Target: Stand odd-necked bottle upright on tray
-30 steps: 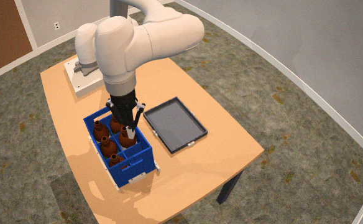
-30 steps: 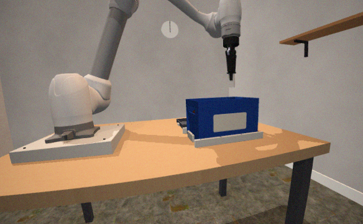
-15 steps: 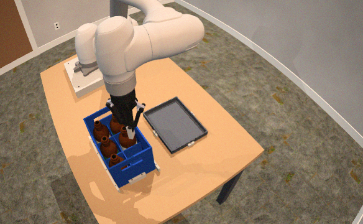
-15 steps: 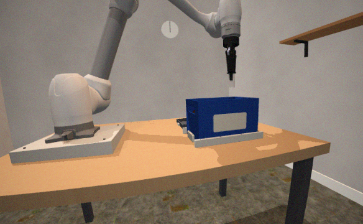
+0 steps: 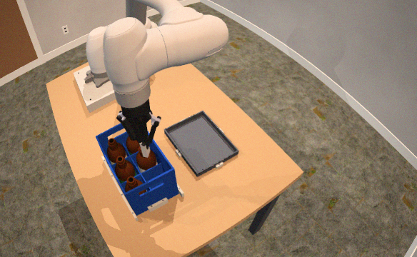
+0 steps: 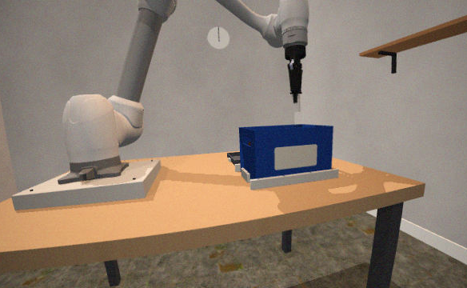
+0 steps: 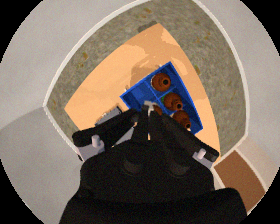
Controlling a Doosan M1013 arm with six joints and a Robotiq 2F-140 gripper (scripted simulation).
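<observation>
A blue crate (image 5: 137, 171) with divided cells stands on the wooden table and holds several brown bottles, such as one at the left (image 5: 116, 149) and one in a right-hand cell (image 5: 146, 160). All the bottles stand upright in their cells. A dark, empty tray (image 5: 201, 142) lies to the right of the crate. My gripper (image 5: 145, 151) points straight down above the crate, with its fingers shut on nothing. In the side view it (image 6: 296, 99) hangs clearly above the top edge of the crate (image 6: 285, 150). The wrist view shows the shut fingertips (image 7: 151, 112) over the crate (image 7: 167, 99).
The robot's base plate (image 5: 92, 87) sits at the back left of the table. A wall shelf (image 6: 425, 34) hangs high to the right, away from the arm. The tray's edge peeks out behind the crate in the side view (image 6: 233, 157).
</observation>
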